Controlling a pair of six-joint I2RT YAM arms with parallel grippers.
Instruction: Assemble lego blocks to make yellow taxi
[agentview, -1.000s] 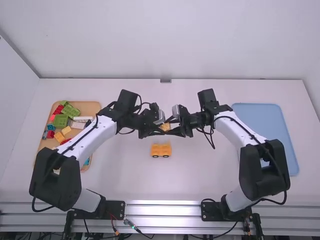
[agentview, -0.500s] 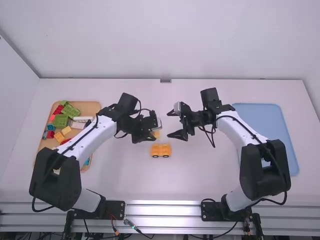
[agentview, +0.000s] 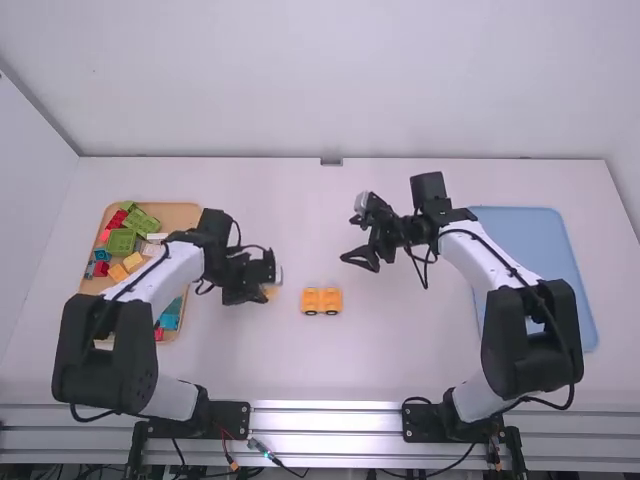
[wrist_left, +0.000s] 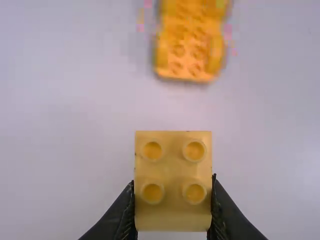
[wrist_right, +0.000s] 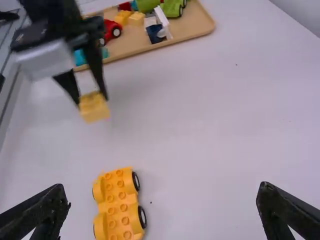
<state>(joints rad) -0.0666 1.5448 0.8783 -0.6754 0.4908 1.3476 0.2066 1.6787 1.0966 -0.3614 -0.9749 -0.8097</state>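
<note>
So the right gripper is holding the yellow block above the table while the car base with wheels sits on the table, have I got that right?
Not quite: it is the left gripper that holds the yellow block, as the left wrist view shows. The rest stands: the car base with wheels sits on the table.

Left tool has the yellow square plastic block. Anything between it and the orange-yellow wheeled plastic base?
Nothing visible. White tabletop lies between the yellow block, gripped by the left tool, and the wheeled base. The right tool hangs open, off that line, on the base's far side.
</note>
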